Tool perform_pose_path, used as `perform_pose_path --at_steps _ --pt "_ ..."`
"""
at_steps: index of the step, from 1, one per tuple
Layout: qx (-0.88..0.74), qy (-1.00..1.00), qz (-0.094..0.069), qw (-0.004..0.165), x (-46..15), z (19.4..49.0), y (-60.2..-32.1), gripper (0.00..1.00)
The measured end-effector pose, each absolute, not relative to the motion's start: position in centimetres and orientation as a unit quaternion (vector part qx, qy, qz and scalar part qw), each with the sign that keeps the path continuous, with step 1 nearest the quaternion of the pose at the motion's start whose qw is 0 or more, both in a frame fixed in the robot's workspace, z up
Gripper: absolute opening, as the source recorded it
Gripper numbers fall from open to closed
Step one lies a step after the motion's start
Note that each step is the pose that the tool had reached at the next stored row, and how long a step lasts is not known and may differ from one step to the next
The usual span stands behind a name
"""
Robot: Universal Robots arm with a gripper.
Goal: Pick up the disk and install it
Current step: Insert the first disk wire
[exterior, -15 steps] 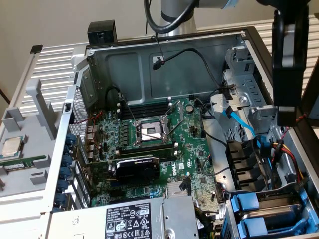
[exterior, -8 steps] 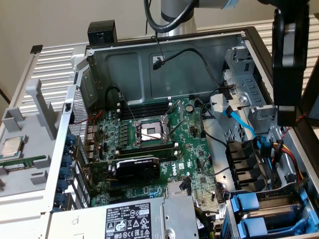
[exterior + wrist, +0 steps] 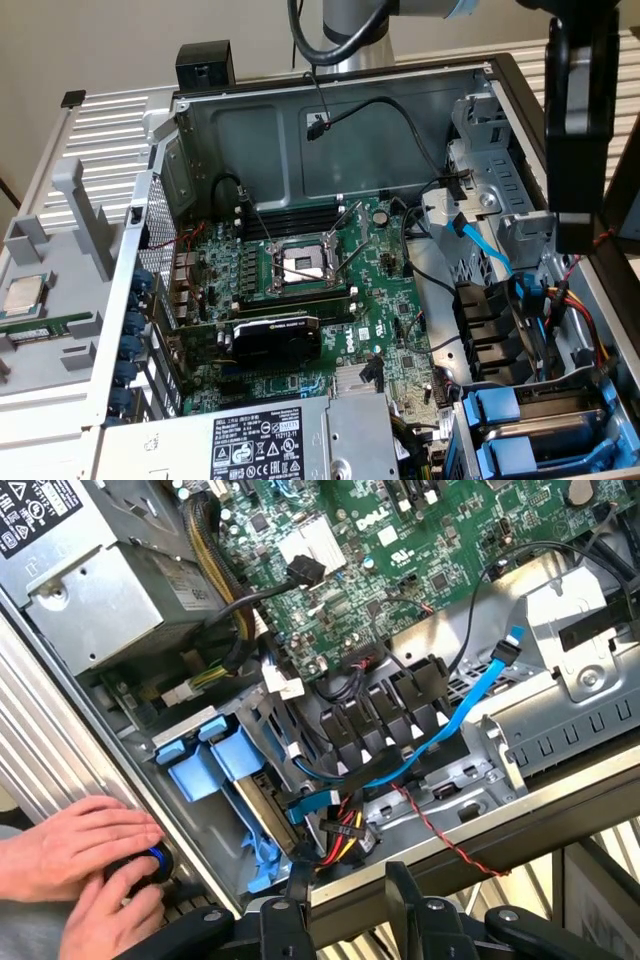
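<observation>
Plain beige wall [image 3: 100, 40] in bg, white slatted tabletop [image 3: 110, 130], soft even light

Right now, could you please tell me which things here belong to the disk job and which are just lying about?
Job: blue disk carriers in the drive bay; open pincer, nearest them.
Lying about: processor chip and memory stick on the grey tray; graphics card; power supply.

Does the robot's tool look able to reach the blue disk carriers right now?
Probably yes: the tool hangs open above the case, the blue disk carriers lie uncovered, though a person's hands rest close beside them.
</observation>
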State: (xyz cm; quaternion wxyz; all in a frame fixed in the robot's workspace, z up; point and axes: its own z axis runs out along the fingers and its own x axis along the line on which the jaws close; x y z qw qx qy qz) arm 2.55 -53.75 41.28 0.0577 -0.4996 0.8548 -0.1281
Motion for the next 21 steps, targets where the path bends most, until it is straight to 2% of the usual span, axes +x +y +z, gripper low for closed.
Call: perform_pose_path --at_steps 6,18,21 --pt "-0.501 0.855 -0.119 0.063 2.5 41.6 -55.1 0.43" --pt "-0.577 0.806 -0.112 0.074 2.3 41.6 -55.1 0.43" --pt "-0.583 0.801 -0.116 0.07 1.9 41.5 -55.1 0.43"
